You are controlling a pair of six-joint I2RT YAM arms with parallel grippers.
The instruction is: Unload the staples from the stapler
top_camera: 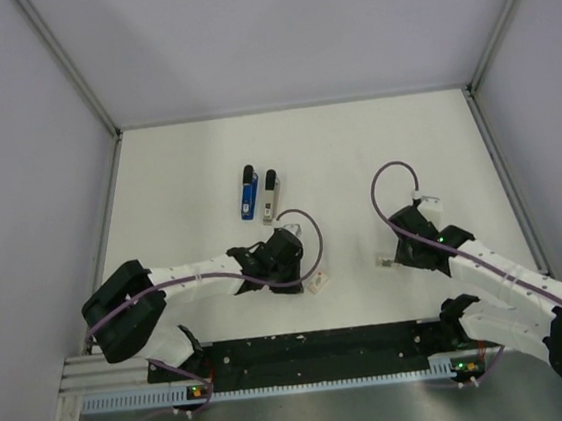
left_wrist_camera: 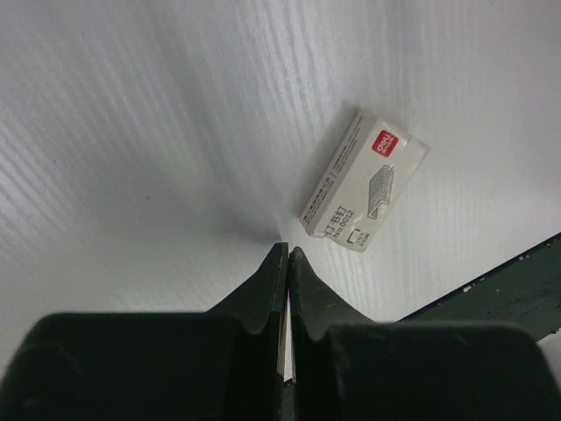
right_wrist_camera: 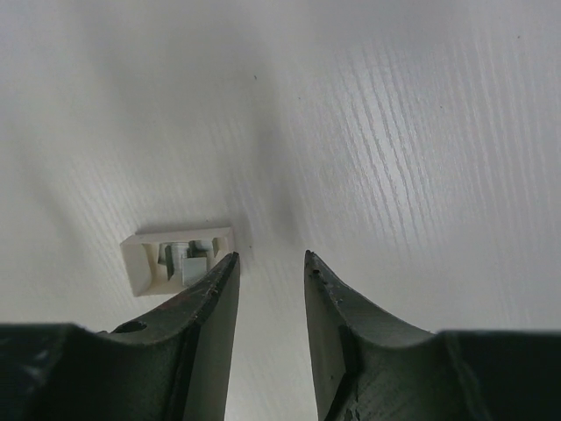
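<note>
Flagging spill risk: right gripper (right_wrist_camera: pixel 271 256), spread, sits beside the open white tray (right_wrist_camera: pixel 180 260) and could clip it; left gripper (left_wrist_camera: pixel 287 250) pressed together

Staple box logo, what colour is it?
The logo is red, best seen in the left wrist view.

You see the blue stapler (top_camera: pixel 247 193) lying flat at the centre of the overhead frame, its black end toward the top. A grey black-tipped piece (top_camera: pixel 270 195) lies parallel just to its right. Some grey staples (right_wrist_camera: pixel 182 261) sit in a small white tray (right_wrist_camera: pixel 133 263).
</note>
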